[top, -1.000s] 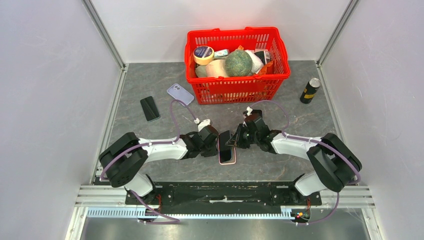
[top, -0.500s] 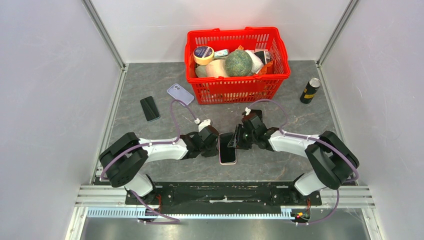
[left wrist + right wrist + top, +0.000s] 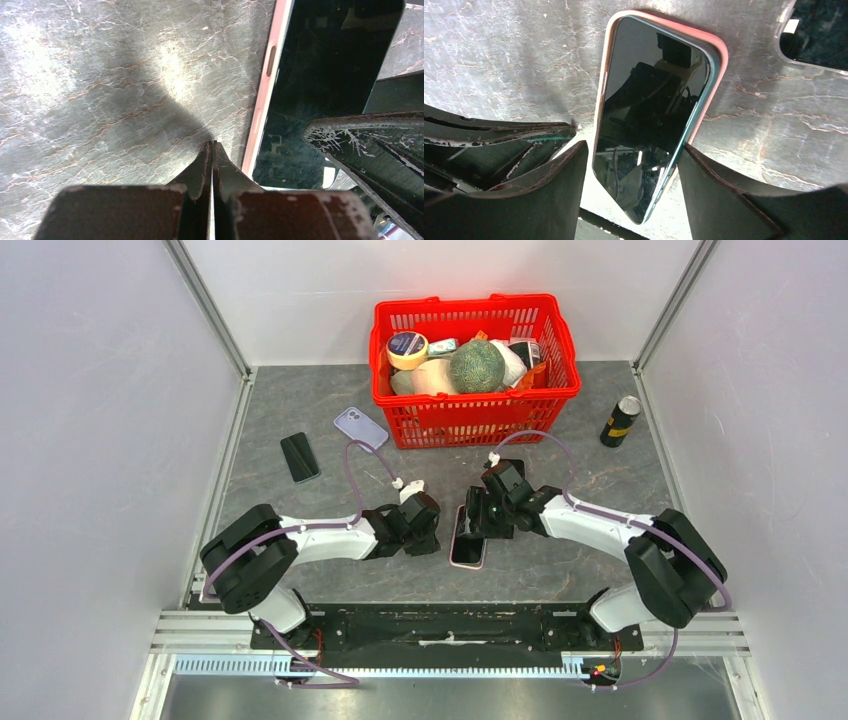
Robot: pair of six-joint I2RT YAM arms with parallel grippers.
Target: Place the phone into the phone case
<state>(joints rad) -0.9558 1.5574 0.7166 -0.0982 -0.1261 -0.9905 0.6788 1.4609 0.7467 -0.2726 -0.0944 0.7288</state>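
Observation:
The phone [image 3: 649, 100], black-screened with a teal edge, lies in the pink phone case [image 3: 718, 50]. Its far end sits inside the rim, while its near end looks slightly raised. My right gripper [image 3: 633, 146] is open, one finger on each long side of the phone, the right one almost touching the teal edge. From above, the cased phone [image 3: 467, 540] lies between both arms. My left gripper [image 3: 212, 145] is shut and empty on the table just left of the phone [image 3: 320, 75], also seen from above [image 3: 432, 536].
A red basket [image 3: 475, 405] full of items stands at the back. A purple phone [image 3: 360, 427] and a black phone [image 3: 299, 457] lie at the back left. A dark can [image 3: 620, 420] stands at the right.
My right gripper has opened and let go of the phone's raised end. The phone now lies lower in the case, and phone and case have shifted slightly right. The left gripper stays shut.

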